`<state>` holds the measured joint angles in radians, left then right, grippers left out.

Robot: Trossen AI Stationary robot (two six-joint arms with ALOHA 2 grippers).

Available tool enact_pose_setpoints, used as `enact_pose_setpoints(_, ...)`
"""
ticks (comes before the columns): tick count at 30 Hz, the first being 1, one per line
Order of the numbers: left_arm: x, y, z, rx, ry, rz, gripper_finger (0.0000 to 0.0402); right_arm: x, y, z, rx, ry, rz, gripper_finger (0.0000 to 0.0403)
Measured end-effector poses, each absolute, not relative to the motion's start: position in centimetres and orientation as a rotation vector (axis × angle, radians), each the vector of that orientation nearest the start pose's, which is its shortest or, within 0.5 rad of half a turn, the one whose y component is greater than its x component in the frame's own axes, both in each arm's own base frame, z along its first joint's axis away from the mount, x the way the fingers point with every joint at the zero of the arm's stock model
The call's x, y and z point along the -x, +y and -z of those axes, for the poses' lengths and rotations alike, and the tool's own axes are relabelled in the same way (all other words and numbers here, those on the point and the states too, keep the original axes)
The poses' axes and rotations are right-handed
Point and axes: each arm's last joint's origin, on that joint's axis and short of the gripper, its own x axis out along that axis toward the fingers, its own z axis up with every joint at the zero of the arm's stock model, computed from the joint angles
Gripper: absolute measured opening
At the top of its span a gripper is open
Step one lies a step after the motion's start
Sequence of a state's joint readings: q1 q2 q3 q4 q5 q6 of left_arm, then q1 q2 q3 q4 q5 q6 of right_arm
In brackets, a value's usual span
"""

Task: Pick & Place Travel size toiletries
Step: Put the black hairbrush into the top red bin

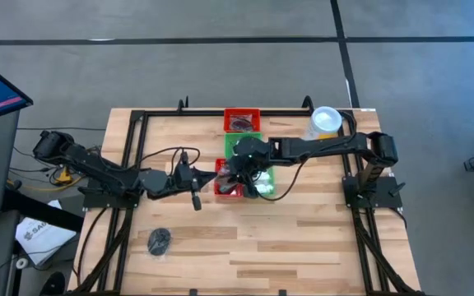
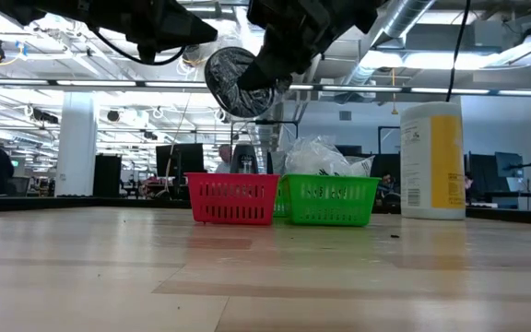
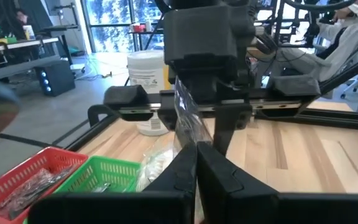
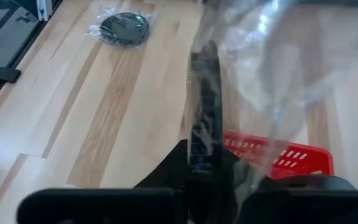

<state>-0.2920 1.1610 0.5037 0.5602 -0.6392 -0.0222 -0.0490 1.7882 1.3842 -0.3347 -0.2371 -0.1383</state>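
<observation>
We are pinching a see-through packet (image 4: pixel 278 81) with a dark disc in it in our right gripper (image 1: pixel 239 170), fingers squeezed on it, up over the red basket (image 2: pixel 232 198), while our left gripper (image 1: pixel 196 197), fingers pressed together, is still pinching the packet's edge too.

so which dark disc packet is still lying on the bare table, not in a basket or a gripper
The dark disc packet near the table's front left corner, alone on the wood. The other one hangs in the air over the baskets, pinched between both grippers.
</observation>
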Motion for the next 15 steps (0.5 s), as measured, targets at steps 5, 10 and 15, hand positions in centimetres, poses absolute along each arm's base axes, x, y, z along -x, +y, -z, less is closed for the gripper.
enact_pose_setpoints(5, -23.04, -5.01, -23.45, -0.025, 0.084, -0.397, 0.0007, -39.62, -1.21, -25.52, 0.029, 0.722, -0.233, 0.0019)
enact_pose_setpoints(10, -22.98, -4.87, -23.46, -0.050, 0.088, -0.446, 0.0037, -39.45, -1.24, -25.89, 0.029, 0.714, -0.232, 0.0019)
enact_pose_setpoints(15, -22.97, -4.88, -23.46, -0.048, 0.087, -0.448, 0.0072, -39.44, -1.85, -25.88, 0.024, 0.713, -0.217, 0.0019)
